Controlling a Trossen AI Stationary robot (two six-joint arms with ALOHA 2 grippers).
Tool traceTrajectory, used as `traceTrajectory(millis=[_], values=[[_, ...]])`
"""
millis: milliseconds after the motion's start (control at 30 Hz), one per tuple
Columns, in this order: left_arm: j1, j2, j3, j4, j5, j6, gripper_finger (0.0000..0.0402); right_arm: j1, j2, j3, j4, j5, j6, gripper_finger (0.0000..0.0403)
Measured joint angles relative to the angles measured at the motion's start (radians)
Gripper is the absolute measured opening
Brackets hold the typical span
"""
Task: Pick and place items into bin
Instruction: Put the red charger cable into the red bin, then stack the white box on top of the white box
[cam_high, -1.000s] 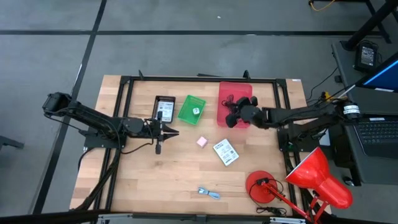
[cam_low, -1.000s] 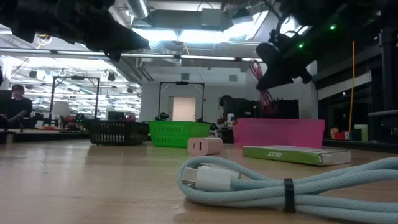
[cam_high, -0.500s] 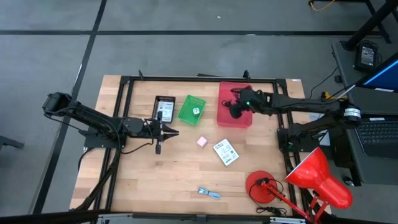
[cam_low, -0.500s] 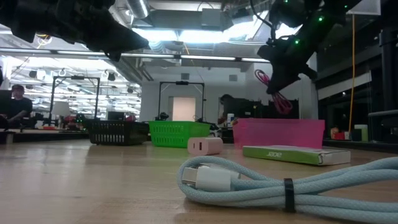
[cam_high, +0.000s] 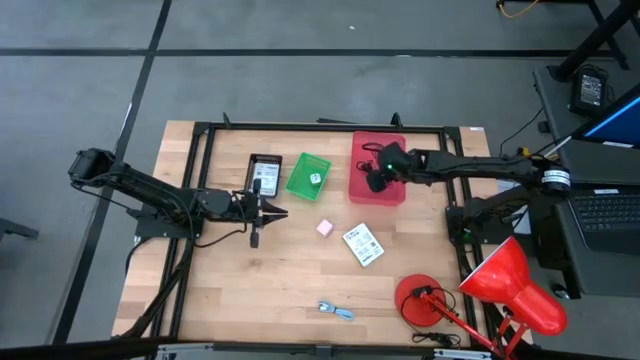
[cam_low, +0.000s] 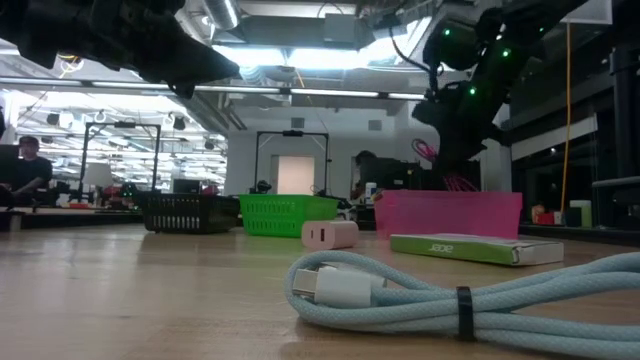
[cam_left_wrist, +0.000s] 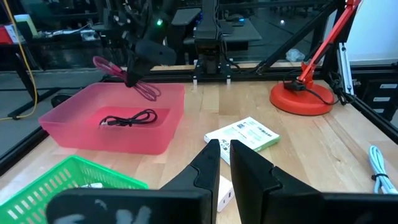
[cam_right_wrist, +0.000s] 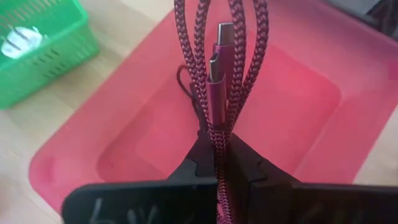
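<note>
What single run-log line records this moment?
right gripper: shut on red cord, above pink bin | left gripper: shut, empty, waiting | black cord: in bin

Wooden surface (cam_high: 220, 290): red bin (cam_high: 377, 188), green basket (cam_high: 307, 173), black basket (cam_high: 264, 175), pink cube (cam_high: 324, 228), white packet (cam_high: 362, 245), pale blue cord (cam_high: 336, 311), red lamp (cam_high: 470, 290).

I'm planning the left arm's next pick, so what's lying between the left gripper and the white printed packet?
In the high view, only the pink cube lies between the left gripper and the white printed packet; the rest is bare wood.
</note>
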Motion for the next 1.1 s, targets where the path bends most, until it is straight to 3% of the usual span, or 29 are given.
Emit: traceTrajectory(millis=[200, 500, 733, 1100], values=[[0.000, 0.000, 0.000, 0.000, 0.000, -0.001, 0.0033, -0.014, 0.068, 0.000, 0.020, -0.006, -0.012, 0.0004], [0.000, 0.000, 0.000, 0.000, 0.000, -0.001, 0.0033, -0.039, 0.140, 0.000, 0.050, -0.006, -0.025, 0.0044], [0.000, 0.000, 0.000, 0.000, 0.000, -0.001, 0.0032, -0.040, 0.138, -0.001, 0.058, -0.005, -0.036, 0.0068], [0.000, 0.000, 0.000, 0.000, 0.000, 0.002, 0.0031, -0.025, 0.121, 0.016, 0.131, -0.006, -0.213, 0.0078]])
